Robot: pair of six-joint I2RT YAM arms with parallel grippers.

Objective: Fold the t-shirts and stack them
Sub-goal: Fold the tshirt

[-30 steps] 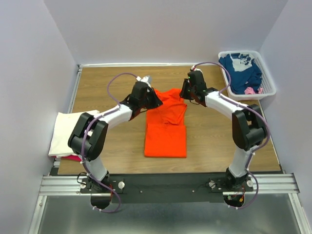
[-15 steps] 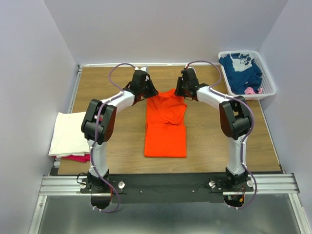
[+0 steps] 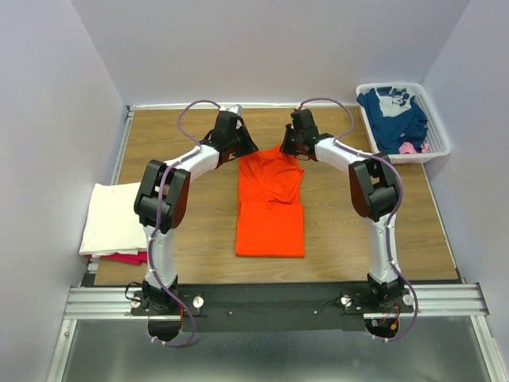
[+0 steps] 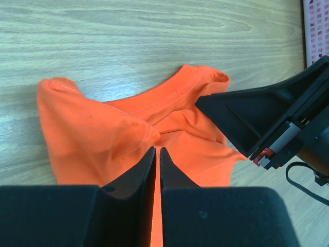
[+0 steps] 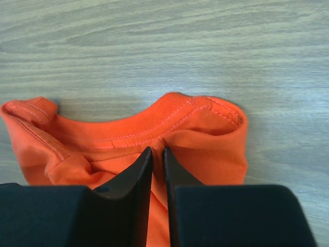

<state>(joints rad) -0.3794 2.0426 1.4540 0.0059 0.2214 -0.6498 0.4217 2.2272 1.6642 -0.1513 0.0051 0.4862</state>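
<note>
Cloth of the orange t-shirt [image 3: 270, 208], lying on the counter [image 3: 342, 239] with its near half doubled, is nipped beside the collar [image 5: 169, 100] by the right pincer [image 5: 157, 157], the left pincer shut but empty above it, probably to carry that far end over for the next fold.

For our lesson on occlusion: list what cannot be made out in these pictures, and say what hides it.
Top view: collar edge of the orange shirt, covered by the left gripper and right gripper.
Top view: magenta shirt, mostly under the cream shirt; the pile's count is unclear.
Top view: lower contents of the basket, under the navy shirt.
Wrist views: the orange shirt's body, behind the black fingers.
</note>
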